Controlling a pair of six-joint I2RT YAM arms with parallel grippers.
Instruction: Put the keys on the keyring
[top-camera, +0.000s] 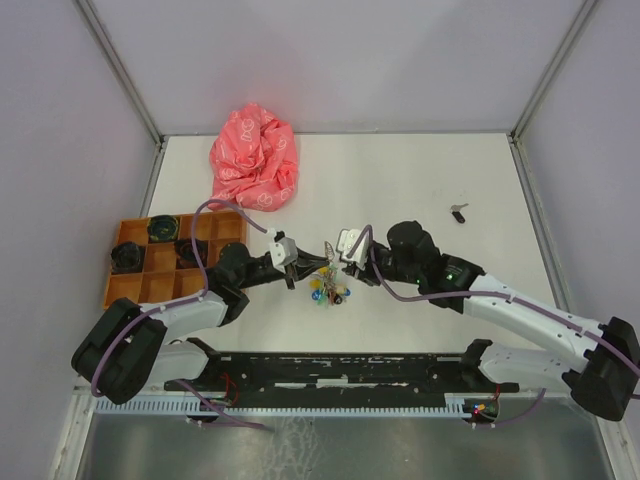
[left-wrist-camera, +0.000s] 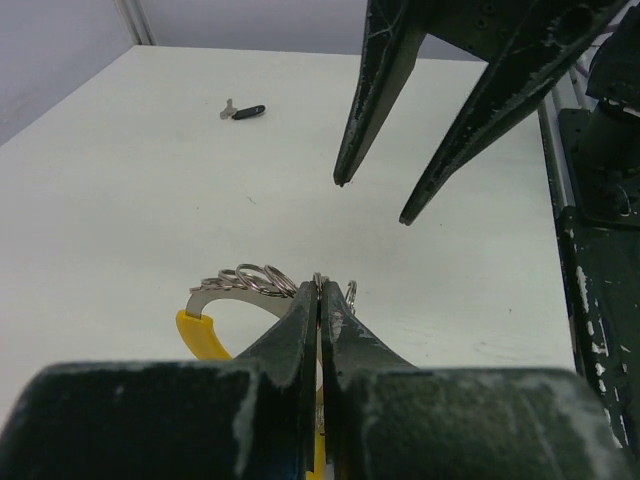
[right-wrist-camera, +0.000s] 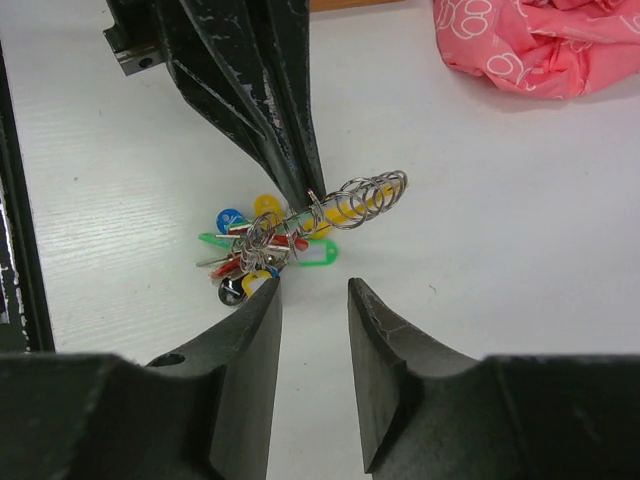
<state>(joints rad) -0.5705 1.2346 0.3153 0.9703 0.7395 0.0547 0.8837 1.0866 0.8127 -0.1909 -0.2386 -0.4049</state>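
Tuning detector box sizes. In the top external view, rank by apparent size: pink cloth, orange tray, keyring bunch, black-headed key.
1. orange tray, partly covered
2. pink cloth, close to the tray, so the order of these two is unsure
3. keyring bunch
4. black-headed key, clearly smallest

Left arm (top-camera: 185, 312) and right arm (top-camera: 520, 308) — white shells, black joints, purple cables (top-camera: 197, 235) trailing alongside; black tapered fingers (left-wrist-camera: 375, 90), paint scuffed and chipped pale.
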